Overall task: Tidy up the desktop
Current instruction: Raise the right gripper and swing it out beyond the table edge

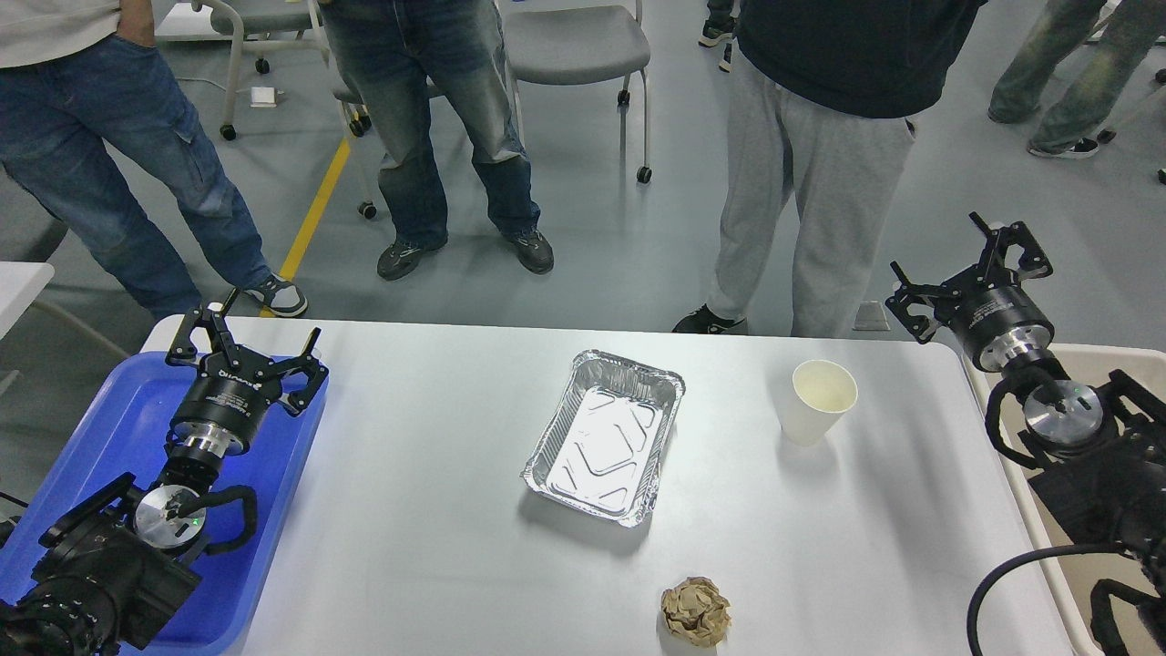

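Observation:
The desktop [437,547] is a wide pale grey-white tabletop with rounded corners. On it lie an empty foil tray [606,436] at the middle, an upright white paper cup [817,401] to its right, and a crumpled brown paper ball [695,610] near the front edge. My left gripper [244,344] hovers open over the blue tray at the table's left end, holding nothing. My right gripper [970,269] stands open past the table's far right corner, also empty. Both are well away from the three objects.
A blue plastic tray [109,428] sits at the left edge under my left arm. A beige bin [1011,410] stands beside the table's right edge. Three people stand just behind the table's far edge, with wheeled chairs [574,46] further back.

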